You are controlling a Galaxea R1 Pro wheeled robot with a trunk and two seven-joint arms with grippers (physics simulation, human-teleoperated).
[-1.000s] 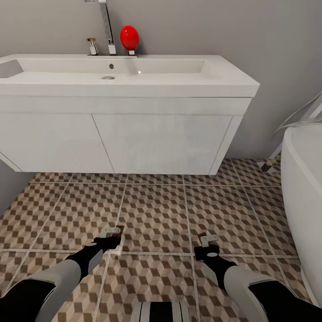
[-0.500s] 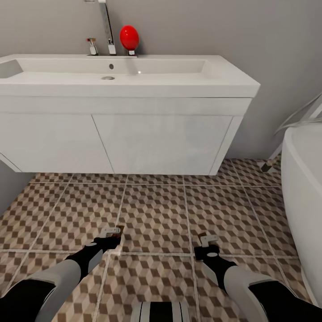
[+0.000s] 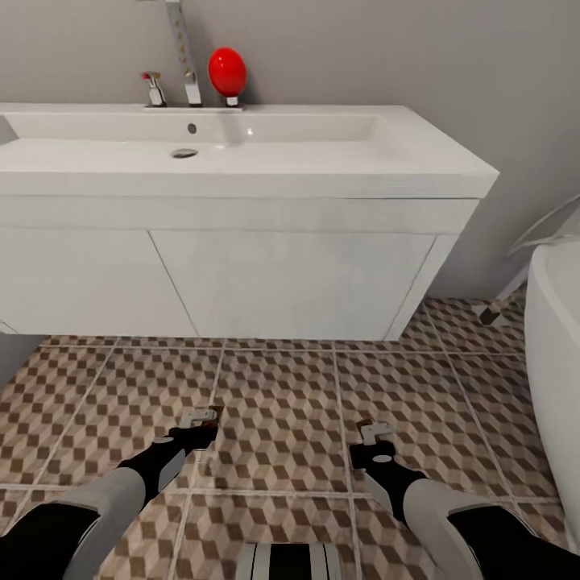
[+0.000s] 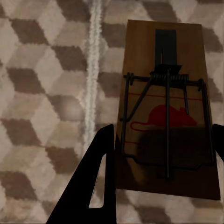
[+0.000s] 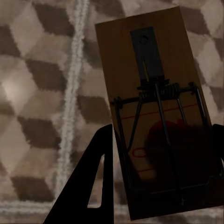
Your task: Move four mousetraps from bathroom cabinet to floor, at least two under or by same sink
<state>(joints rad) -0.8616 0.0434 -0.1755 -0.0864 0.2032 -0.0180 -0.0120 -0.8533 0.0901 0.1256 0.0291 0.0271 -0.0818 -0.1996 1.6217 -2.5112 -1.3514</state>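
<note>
A mousetrap (image 4: 165, 93), a brown board with a wire spring and a red mouse print, sits between the fingers of my left gripper (image 4: 163, 135), which is shut on it. My right gripper (image 5: 163, 135) is shut on a second mousetrap (image 5: 149, 79). In the head view the left gripper (image 3: 199, 420) and right gripper (image 3: 370, 435) hang low over the cube-pattern bathroom floor (image 3: 278, 395), a short way in front of the white vanity (image 3: 282, 274) that carries the sink (image 3: 266, 137) and its chrome tap (image 3: 181, 52). The cabinet is in view.
A white bathtub (image 3: 557, 346) stands at the right, with a narrow strip of floor between it and the vanity. A red rounded object (image 3: 227, 71) sits behind the basin by the grey wall. Open tiles lie ahead of both grippers.
The whole head view has shifted: the vanity now looks nearer and larger, so the camera moved towards it. Both grippers keep their hold on the traps.
</note>
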